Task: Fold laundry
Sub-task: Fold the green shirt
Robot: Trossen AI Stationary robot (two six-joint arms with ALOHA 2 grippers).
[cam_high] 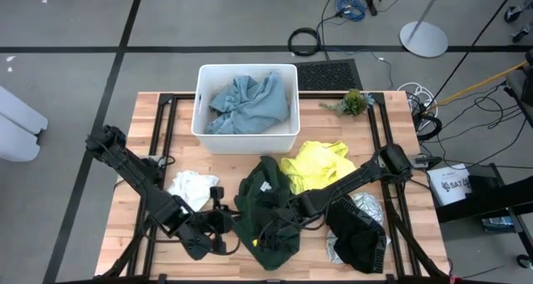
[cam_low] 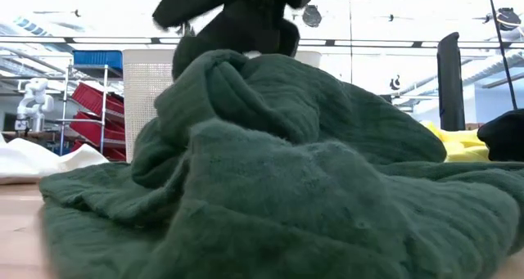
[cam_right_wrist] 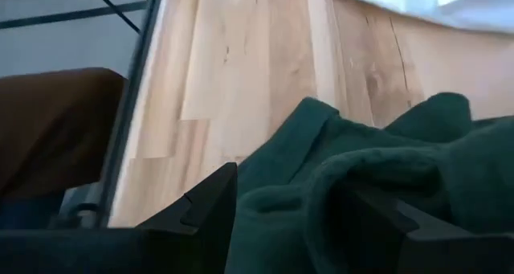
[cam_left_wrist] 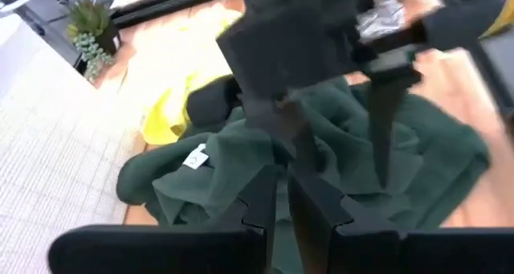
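Wooden desk (cam_high: 379, 151) carries the crumpled green garment (cam_high: 266, 211) at its front edge, long axis front to back. Right pincer (cam_high: 283, 223) straddles a fold with fingers apart; left pincer (cam_high: 229, 223), nearly closed, pinches the left hem, higher than the right.

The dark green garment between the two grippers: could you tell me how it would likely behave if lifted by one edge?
The dark green garment lies crumpled in soft folds, so it would probably sag and drape rather than hold shape. Its thick ribbed weave suggests some weight for cloth. The fuzzy surface seems unlikely to slip from the right gripper, whose fingers straddle a fold.
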